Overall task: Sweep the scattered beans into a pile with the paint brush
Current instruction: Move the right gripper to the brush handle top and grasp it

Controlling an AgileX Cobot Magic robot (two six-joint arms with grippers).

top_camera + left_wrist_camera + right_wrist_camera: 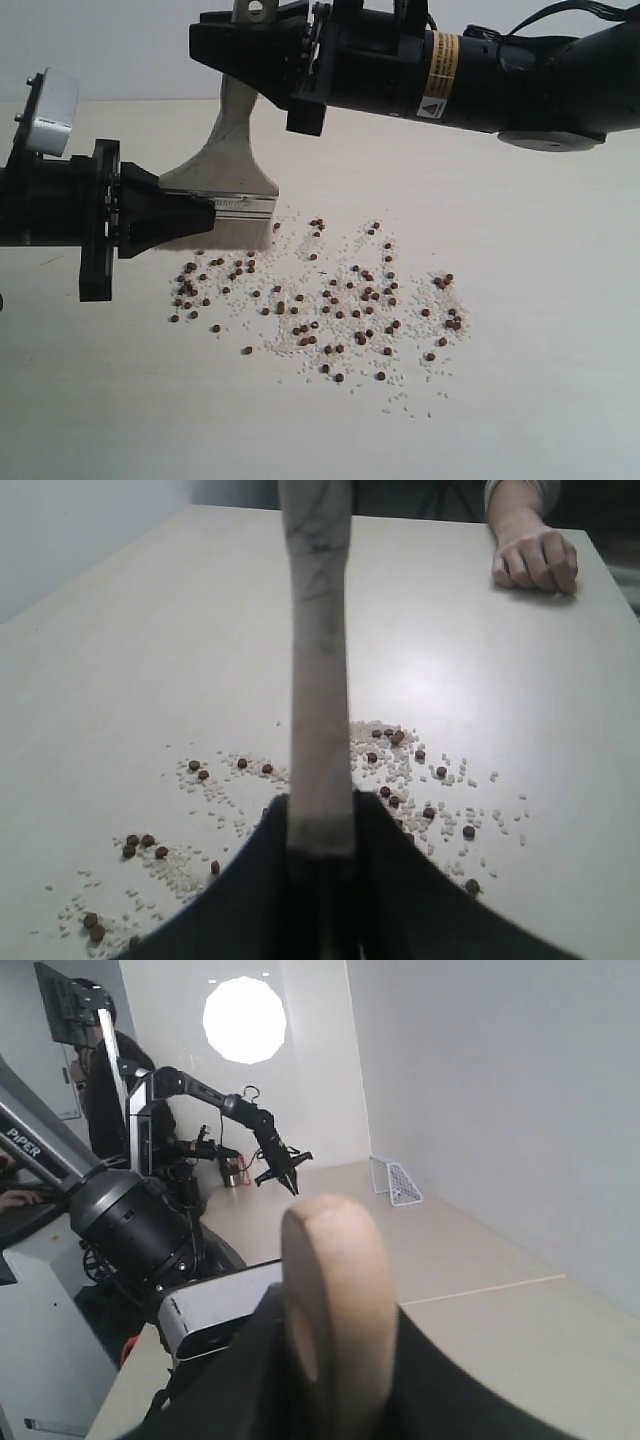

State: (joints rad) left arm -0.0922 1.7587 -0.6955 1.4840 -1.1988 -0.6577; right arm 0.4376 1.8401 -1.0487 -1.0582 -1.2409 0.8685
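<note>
Right claw (245, 50) clenched on the handle end, left claw (198, 215) clenched at the ferrule of the wide pale-bristled wooden paint brush (225, 160); tiny reddish-brown beans (340, 300) lie scattered just beside its bristles among white grains (300, 345), so a hard stroke may flick them wider.

Raised exterior view, looking down over the table; both wrist views along the paint brush (320, 680).

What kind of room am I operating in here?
Probably a robotics lab: another robot arm stands in the background, a person's hand rests on the pale table, and beans lie scattered like a test setup.
</note>
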